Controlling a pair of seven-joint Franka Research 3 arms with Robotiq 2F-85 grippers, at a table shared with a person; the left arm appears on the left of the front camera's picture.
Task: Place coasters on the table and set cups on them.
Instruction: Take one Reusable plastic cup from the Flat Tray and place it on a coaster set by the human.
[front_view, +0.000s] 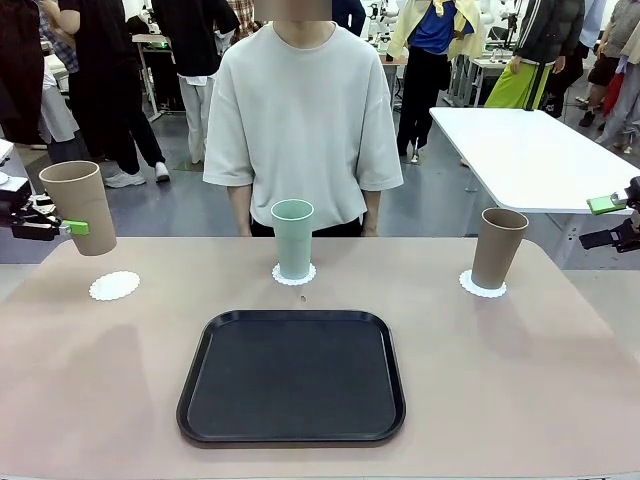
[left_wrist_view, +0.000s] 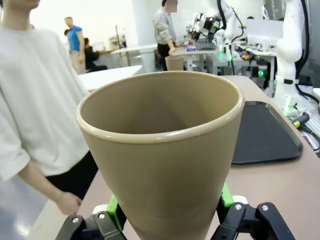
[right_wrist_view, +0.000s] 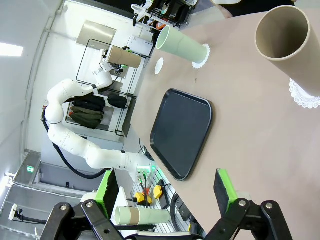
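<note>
While left jaws clamp a tan cup (front_view: 80, 205) aloft, right jaws gape.

Your beige-pink table (front_view: 560, 400) and what sits on it.
Below your left claw (front_view: 66, 228), a bare white coaster (front_view: 114, 286) lies on the top, just to the claw's inner side. Toward the middle, well off from that claw, a mint cup (front_view: 293, 238) stands upright on a second coaster (front_view: 294, 274); in front of it lies a black tray (front_view: 292, 376). Nearer your right claw (front_view: 612, 222), below and inward of it, a tan cup (front_view: 498, 247) stands on a third coaster (front_view: 482, 285).
</note>
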